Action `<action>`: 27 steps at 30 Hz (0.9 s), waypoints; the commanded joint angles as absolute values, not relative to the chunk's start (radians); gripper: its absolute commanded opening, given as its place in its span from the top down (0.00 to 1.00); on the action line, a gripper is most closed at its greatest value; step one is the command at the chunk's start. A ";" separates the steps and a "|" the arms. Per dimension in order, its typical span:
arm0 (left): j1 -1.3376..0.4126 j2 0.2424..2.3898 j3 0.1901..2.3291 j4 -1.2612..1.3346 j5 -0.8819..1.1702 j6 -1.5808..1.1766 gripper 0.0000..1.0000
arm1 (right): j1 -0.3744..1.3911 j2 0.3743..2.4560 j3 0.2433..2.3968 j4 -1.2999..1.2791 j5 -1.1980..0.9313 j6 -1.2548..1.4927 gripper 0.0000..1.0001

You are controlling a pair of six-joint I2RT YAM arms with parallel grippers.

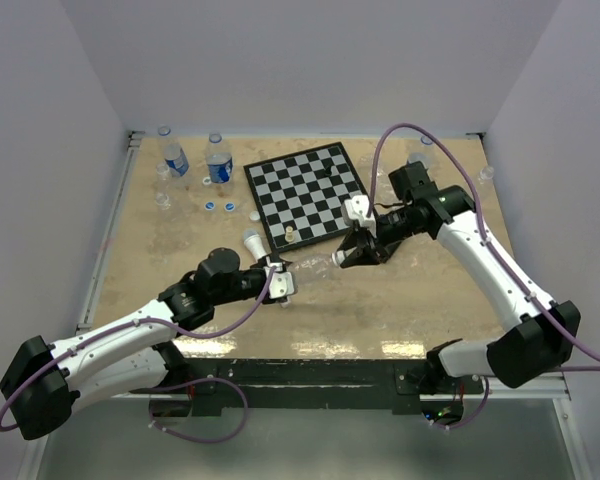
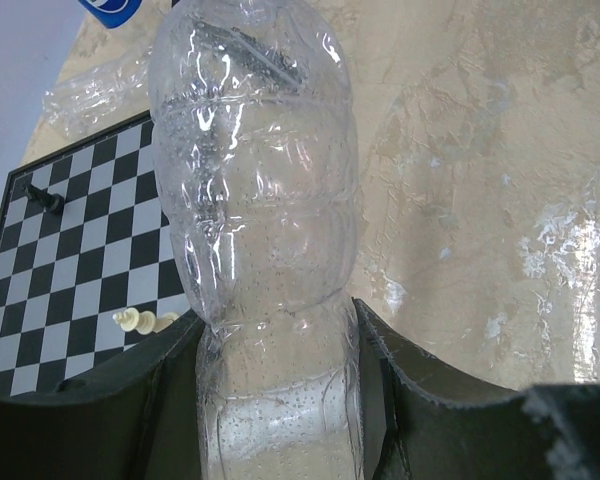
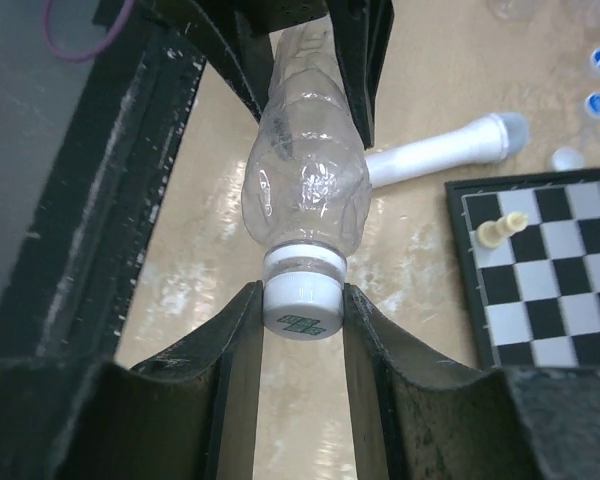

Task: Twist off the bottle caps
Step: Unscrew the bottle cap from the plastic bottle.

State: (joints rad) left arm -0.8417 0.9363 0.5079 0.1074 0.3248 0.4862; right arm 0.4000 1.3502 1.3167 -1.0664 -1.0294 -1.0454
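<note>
1. Right wrist view: the right gripper (image 3: 302,292) pinches the white cap (image 3: 300,312) from both sides, set to twist it.
2. Behind the cap, the clear bottle (image 3: 305,190) is held level between the arms, cap end toward the right arm.
3. The left gripper (image 2: 275,335) clamps the bottle's body, likely to stop it spinning.
4. Beyond that, a white microphone (image 3: 440,150) lies on the table beside the chessboard (image 1: 305,195).
5. Far left, labelled bottles (image 1: 218,160) stand upright with loose blue caps (image 1: 210,206) nearby.
</note>
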 commanded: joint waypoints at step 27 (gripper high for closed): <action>-0.838 0.933 0.517 0.140 0.345 0.477 0.97 | 0.400 1.134 1.127 -1.066 -1.117 -1.654 0.23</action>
State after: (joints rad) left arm -0.8429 0.9367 0.5079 0.0727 0.3447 0.4828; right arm 0.4046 1.1965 1.1168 -1.1080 -1.0416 -1.8797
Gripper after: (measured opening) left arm 0.542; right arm 0.690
